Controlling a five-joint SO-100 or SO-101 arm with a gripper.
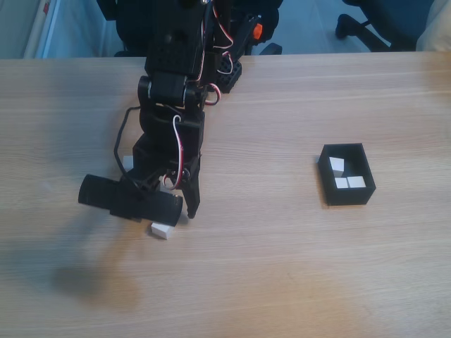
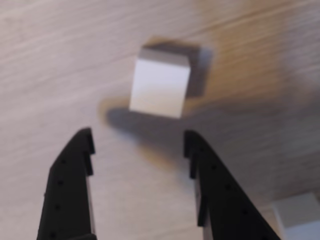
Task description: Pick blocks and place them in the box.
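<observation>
In the wrist view a white block (image 2: 160,85) lies on the wooden table just ahead of my gripper (image 2: 139,135). The gripper is open, its black fingers (image 2: 70,185) apart and holding nothing. Part of a second block (image 2: 300,217) shows at the bottom right corner. In the fixed view the gripper (image 1: 184,208) hangs low over the table's left half, with the near block (image 1: 161,229) peeking out below it and another block (image 1: 127,163) half hidden behind the arm. The black box (image 1: 328,176) stands to the right with three blocks (image 1: 337,165) inside.
The wrist camera's black cylinder (image 1: 130,197) juts left from the arm. The arm's base (image 1: 211,42) sits at the table's far edge. Office chair legs (image 1: 366,24) show beyond the table. Bare wood lies between the arm and the box.
</observation>
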